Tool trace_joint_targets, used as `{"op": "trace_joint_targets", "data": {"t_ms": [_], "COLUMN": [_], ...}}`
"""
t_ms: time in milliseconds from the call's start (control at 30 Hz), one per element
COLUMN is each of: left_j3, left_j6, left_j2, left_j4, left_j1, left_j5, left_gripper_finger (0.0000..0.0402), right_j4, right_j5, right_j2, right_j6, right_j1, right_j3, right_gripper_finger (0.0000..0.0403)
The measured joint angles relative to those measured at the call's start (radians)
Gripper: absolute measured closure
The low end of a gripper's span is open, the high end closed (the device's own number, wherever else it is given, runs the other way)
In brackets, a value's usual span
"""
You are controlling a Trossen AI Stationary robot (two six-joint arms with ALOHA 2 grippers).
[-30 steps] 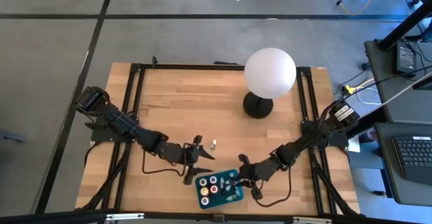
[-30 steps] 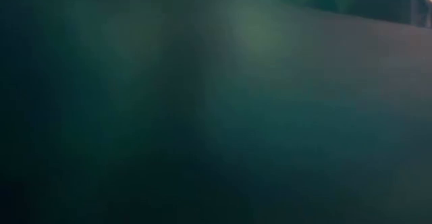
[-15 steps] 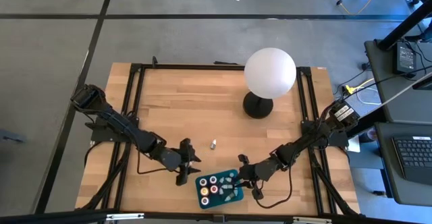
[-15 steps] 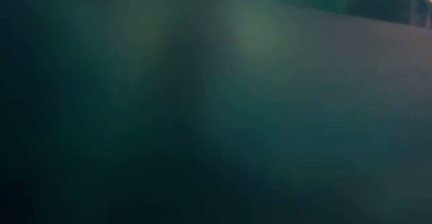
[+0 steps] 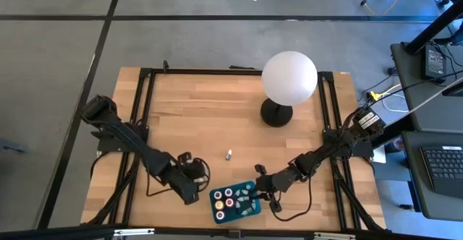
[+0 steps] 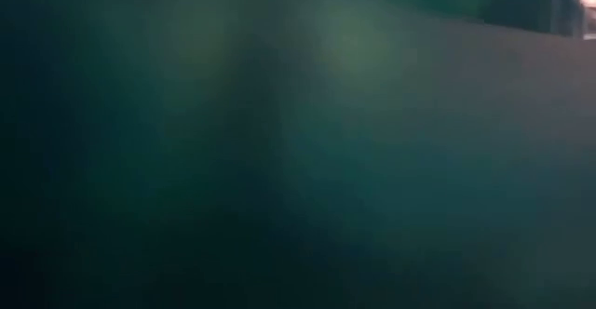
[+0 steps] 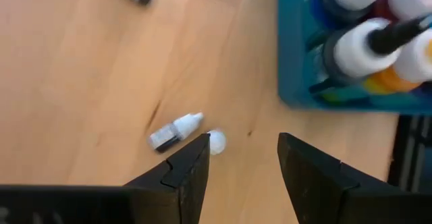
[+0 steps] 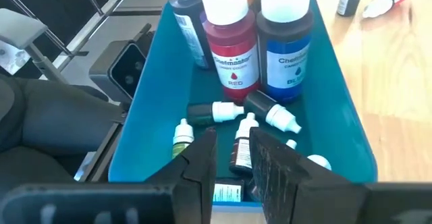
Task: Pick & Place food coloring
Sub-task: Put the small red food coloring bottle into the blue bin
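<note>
- My left gripper (image 7: 243, 158) hangs low over the table (image 5: 188, 117), left of the teal tray (image 5: 233, 202); its fingers (image 7: 185, 173) stand apart, gripping nothing
- Between those fingers I see the white cap (image 7: 217, 142) of a tiny upright bottle beside a tiny fallen bottle (image 7: 174, 131)
- Another small bottle (image 5: 228, 153) lies alone mid-table
- My right gripper (image 8: 233, 158) sits over the tray's right end, fingers nearly together with nothing between them, above loose dropper bottles (image 8: 270, 111)
- Larger food coloring bottles (image 8: 231, 40) stand upright in the tray
- A globe lamp (image 5: 289, 79) stands on the far side
</note>
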Motion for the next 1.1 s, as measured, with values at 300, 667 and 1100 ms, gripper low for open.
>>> {"op": "trace_joint_targets", "data": {"t_ms": [300, 667, 1100], "left_j3": [0.072, 0.07, 0.069], "left_j6": [0.074, 0.067, -0.192], "left_j2": [0.172, 0.188, 0.188], "left_j4": [-0.033, -0.067, -0.22], "left_j1": [0.012, 0.037, 0.06], "left_j5": [0.072, 0.098, 0.015], "left_gripper_finger": [0.0229, 0.0246, 0.0252], "right_j4": [-0.011, -0.014, -0.017], "right_j5": [0.004, 0.004, 0.004], "right_j2": [-0.001, -0.001, 0.001], "right_j6": [0.003, 0.005, 0.004], "right_j1": [0.0, 0.0, 0.0], "right_j3": [0.001, 0.001, 0.0], "right_gripper_finger": [0.031, 0.031, 0.031]}}
